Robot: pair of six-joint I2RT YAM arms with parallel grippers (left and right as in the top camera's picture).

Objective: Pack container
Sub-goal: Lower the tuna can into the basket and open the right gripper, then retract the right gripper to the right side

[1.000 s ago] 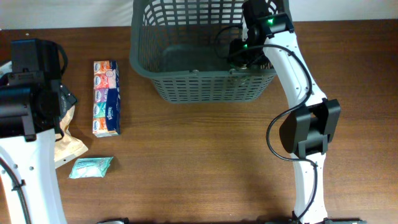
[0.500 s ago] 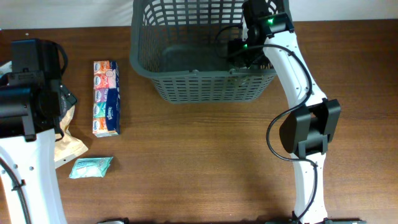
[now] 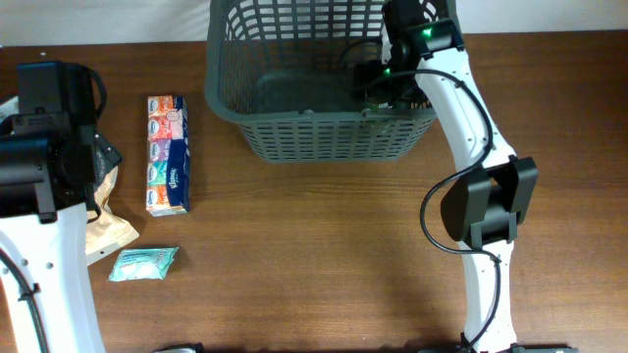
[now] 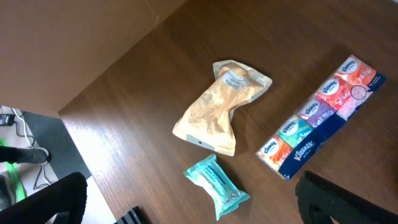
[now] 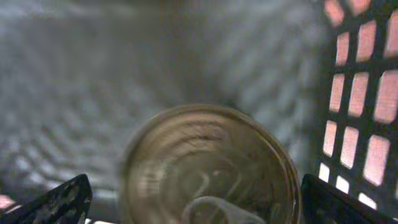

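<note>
We note the container (image 3: 294, 137) at the far centre of the table (image 3: 324, 255), the right gripper (image 5: 193, 202) spread wide astride a tin can (image 5: 205, 155) inside its right end, the left gripper (image 4: 196, 202) open and empty; a skewed withdrawal, we judge, could tip the can or snag the lattice wall (image 5: 354, 93).

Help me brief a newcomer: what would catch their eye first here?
The big dark grey basket at top centre of the overhead view, with the right arm reaching inside. There a blurred tin can fills the wrist view between wide-open jaws. On the left lie a colourful tissue pack, a crumpled tan pouch and a teal packet.
</note>
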